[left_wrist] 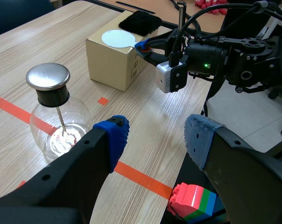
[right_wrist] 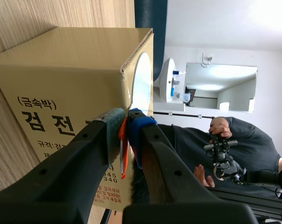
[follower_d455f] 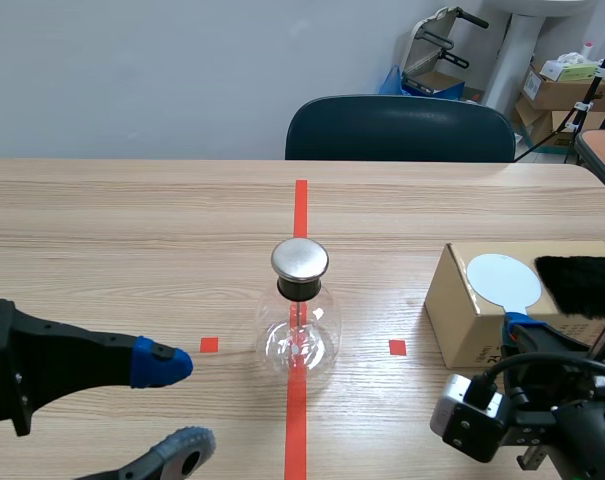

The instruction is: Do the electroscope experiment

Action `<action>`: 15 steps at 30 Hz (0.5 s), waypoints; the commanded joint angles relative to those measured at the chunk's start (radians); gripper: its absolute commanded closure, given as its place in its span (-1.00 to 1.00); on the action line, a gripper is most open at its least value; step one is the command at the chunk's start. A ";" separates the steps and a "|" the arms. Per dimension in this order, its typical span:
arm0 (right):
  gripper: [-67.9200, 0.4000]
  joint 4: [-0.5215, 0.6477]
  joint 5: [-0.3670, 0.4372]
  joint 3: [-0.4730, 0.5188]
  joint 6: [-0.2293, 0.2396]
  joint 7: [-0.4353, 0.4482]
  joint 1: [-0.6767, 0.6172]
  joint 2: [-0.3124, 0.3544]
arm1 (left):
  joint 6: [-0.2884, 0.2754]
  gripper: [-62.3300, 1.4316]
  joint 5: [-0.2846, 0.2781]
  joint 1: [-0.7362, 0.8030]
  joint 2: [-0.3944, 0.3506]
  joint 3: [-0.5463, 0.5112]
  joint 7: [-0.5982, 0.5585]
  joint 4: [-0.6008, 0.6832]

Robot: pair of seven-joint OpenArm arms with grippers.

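Note:
The electroscope (follower_d455f: 299, 320), a round glass flask with a metal cap (follower_d455f: 300, 259), stands on the red tape line at mid table. To its right a cardboard box (follower_d455f: 472, 320) carries a white disc (follower_d455f: 503, 278) and a black fur cloth (follower_d455f: 582, 283). My right gripper (follower_d455f: 517, 325) is at the box's near edge, shut on the disc's thin orange handle (right_wrist: 124, 140); the right wrist view shows the disc (right_wrist: 141, 84) edge-on just ahead of the gripper (right_wrist: 126, 119). My left gripper (follower_d455f: 177, 405) stands open, raised and left of the flask (left_wrist: 59, 121), holding nothing.
A dark chair (follower_d455f: 400, 128) stands behind the table's far edge, with cartons (follower_d455f: 562, 85) at the back right. Coloured toy blocks (left_wrist: 193, 200) lie below the table edge under the left gripper (left_wrist: 157, 140). A person's hands (right_wrist: 220, 135) show beyond the box.

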 commanded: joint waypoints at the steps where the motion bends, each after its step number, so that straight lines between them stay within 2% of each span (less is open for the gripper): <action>1: 0.96 0.010 -0.004 0.003 -0.007 -0.003 0.014 0.003 | -0.005 0.01 -0.006 -0.003 0.008 0.000 -0.010 0.022; 12: 0.96 0.010 -0.004 0.003 -0.007 -0.003 0.014 0.003 | -0.003 0.02 -0.006 -0.003 0.008 0.000 -0.010 0.021; 15: 0.96 0.010 -0.004 0.003 -0.008 -0.003 0.014 0.003 | 0.019 0.04 -0.006 -0.003 0.008 0.000 -0.010 0.021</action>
